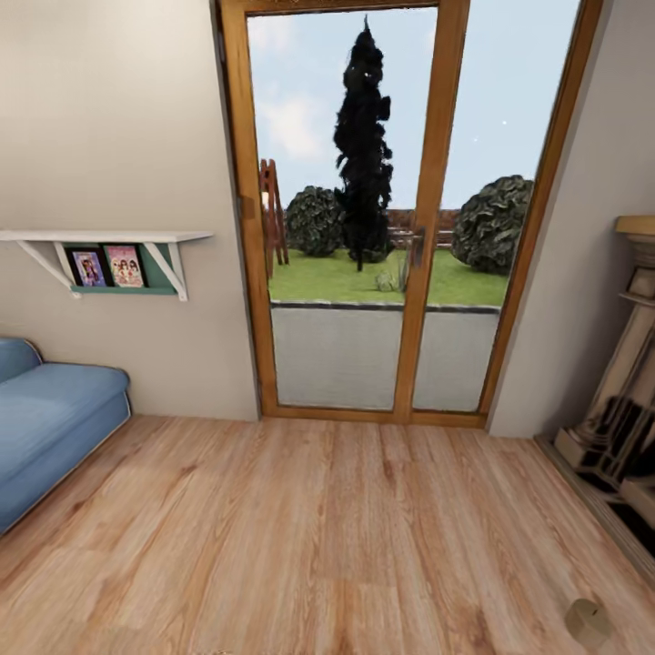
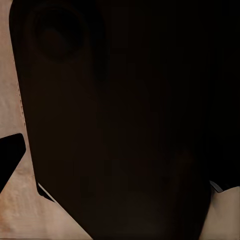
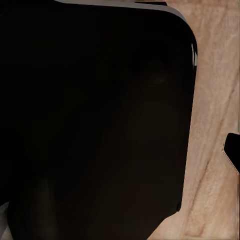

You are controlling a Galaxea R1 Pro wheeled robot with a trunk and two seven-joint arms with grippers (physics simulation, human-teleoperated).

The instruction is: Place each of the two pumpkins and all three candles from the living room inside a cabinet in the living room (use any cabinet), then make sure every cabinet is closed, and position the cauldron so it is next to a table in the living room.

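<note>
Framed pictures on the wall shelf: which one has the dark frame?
The one nearer the sofa, the dark-framed picture; its neighbour, the pink-framed picture, sits toward the glass doors.

Blue sofa [image 1: 50,428] left; wall shelf [image 1: 100,238] above; stone fireplace surround [image 1: 623,400] right.

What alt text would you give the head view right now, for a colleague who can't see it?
A wood-framed glass door faces the camera across a bare light plank floor, with a dark tree and lawn outside. A blue sofa and a wall shelf with two pictures are on the left; a stone fireplace surround is at the right edge.
</note>
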